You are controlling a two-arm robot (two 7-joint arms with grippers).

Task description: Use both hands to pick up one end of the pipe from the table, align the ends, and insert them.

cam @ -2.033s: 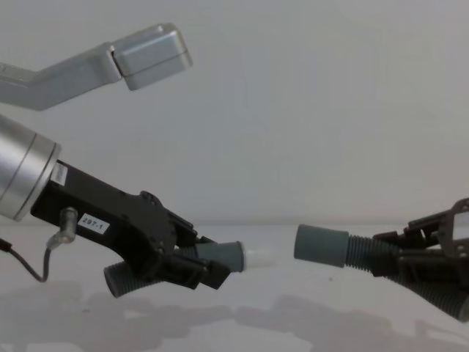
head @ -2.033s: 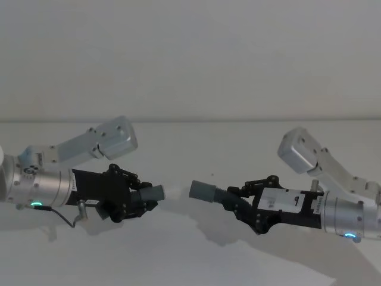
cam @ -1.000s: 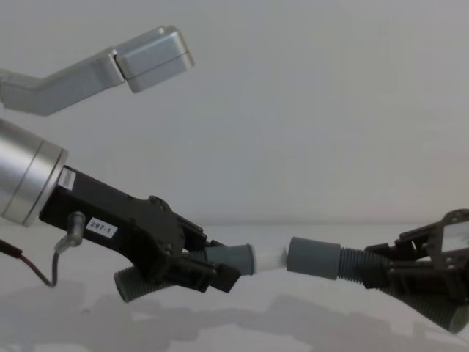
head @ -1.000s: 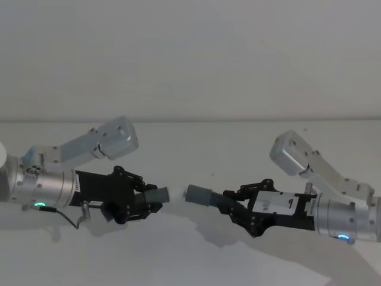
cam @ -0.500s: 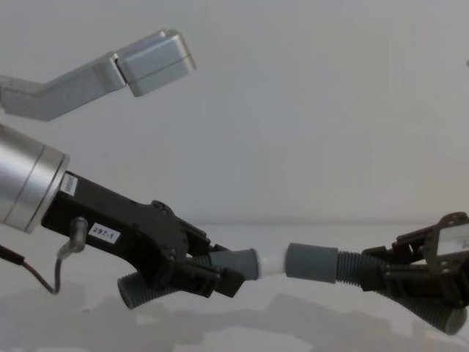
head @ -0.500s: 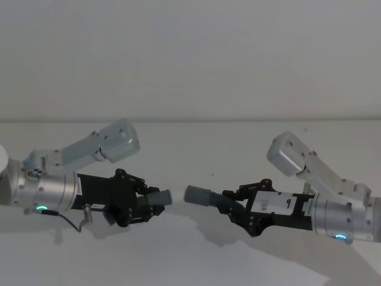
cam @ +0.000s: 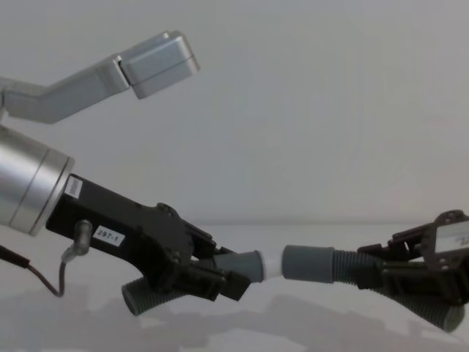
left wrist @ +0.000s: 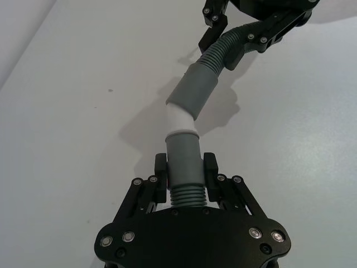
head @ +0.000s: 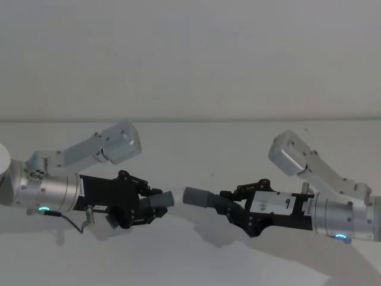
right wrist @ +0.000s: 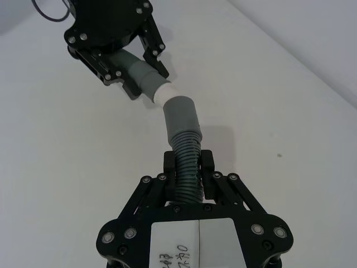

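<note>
Above the white table (head: pixel 196 149) I hold both pieces of the pipe. My left gripper (head: pixel 152 205) is shut on the smooth grey cuff of the left piece (left wrist: pixel 184 156), just ahead of its ribs. A whitish tip (cam: pixel 272 265) sticks out of that cuff. My right gripper (head: pixel 231 205) is shut on the ribs of the right piece (right wrist: pixel 187 153). Its cuff (cam: pixel 308 262) points left. The two ends meet: the whitish tip (left wrist: pixel 181 118) touches the mouth of the right cuff (left wrist: pixel 193 95), at a slight angle to it.
The silver elbow links of my left arm (head: pixel 113 140) and right arm (head: pixel 292 152) stand raised behind the grippers. A plain pale wall (head: pixel 190 59) closes the table's far side. The grippers' shadows (cam: pixel 293 319) lie on the table below.
Both grippers have moved toward each other. The gap between the whitish tip and the right cuff has closed, and the tip now touches the cuff's mouth.
</note>
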